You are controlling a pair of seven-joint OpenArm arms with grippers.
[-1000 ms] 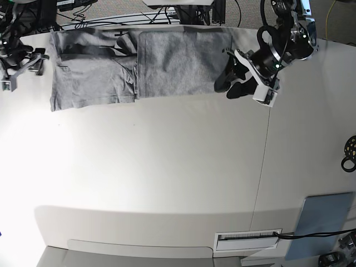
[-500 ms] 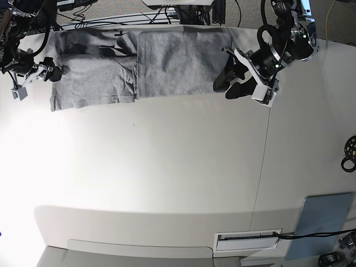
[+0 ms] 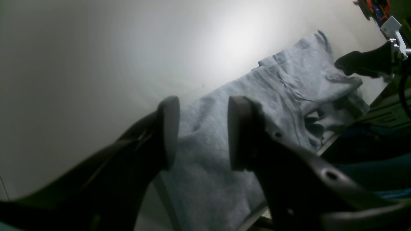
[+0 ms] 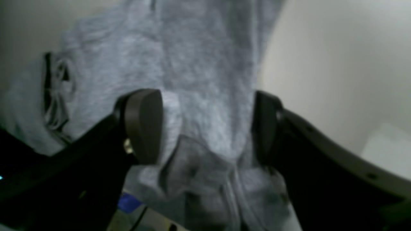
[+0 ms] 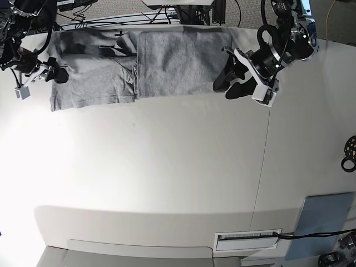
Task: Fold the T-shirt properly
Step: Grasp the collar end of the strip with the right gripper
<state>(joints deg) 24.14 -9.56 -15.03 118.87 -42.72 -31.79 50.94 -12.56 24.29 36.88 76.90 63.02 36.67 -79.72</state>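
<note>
The T-shirt (image 5: 139, 67) lies flat along the bench's (image 5: 167, 167) far edge, partly folded. The left hand (image 5: 228, 83) sits at the shirt's one end, gaping, gripping nothing. The right hand (image 5: 55, 74) sits over the opposite end, spread wide, cloth between its fingers (image 4: 144, 125).

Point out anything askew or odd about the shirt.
The T-shirt lies unevenly folded at the table's far edge: one flap overlaps neatly, but its end near the right gripper is rumpled, with black lettering peeking out.

T-shirt (image 4: 205, 64): blurred, lettering unreadable | far hem (image 5: 167, 28): cut by table edge | pad (image 5: 322, 222): partly cropped
</note>
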